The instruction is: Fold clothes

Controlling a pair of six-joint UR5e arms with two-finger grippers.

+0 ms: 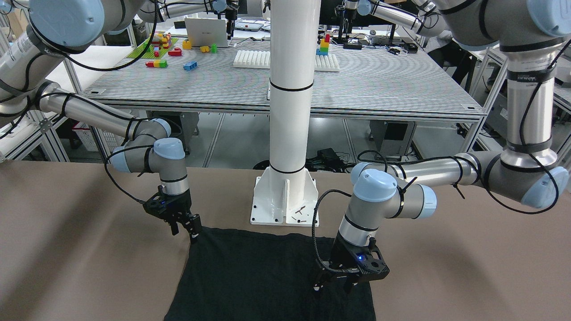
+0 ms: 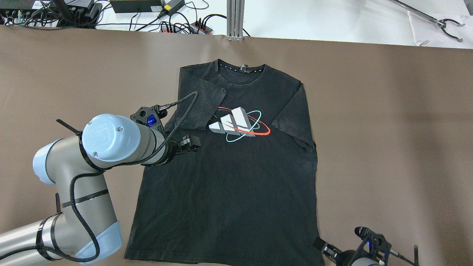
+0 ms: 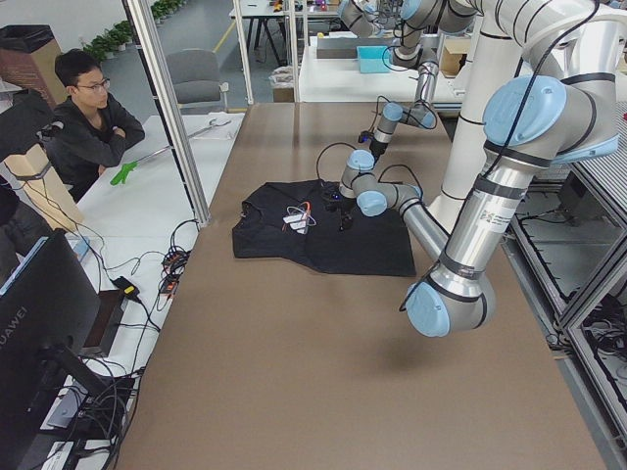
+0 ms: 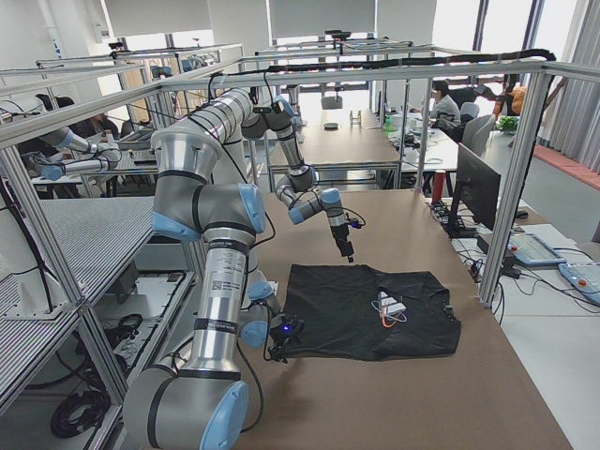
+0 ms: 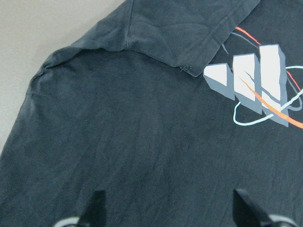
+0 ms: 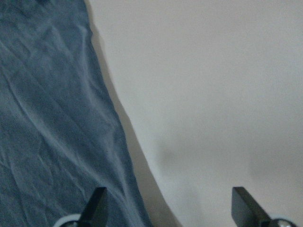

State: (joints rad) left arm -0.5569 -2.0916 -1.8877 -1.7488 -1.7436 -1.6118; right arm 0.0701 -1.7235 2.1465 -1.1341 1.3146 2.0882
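We record one black T-shirt (image 2: 236, 177), logo-printed, flat mid-frame on the brown surface (image 2: 388, 147). Left gripper (image 2: 190, 142) over it, left of frame centre, jaws apart. Right gripper (image 2: 324, 248) at its lower-right hem corner, jaws apart.

You're looking at a black T-shirt (image 2: 229, 192) with a chest print (image 2: 236, 123): three white bars shaded grey, ringed by one red and one teal oval line. Its collar (image 2: 240, 71) carries a row of small white dots. The counter (image 2: 388, 129) is plain brown. The left arm (image 2: 111, 144) and right arm (image 1: 89, 111) are silver-grey with pale blue caps. The left pincer (image 1: 332, 289) and right pincer (image 1: 184, 235) are black.
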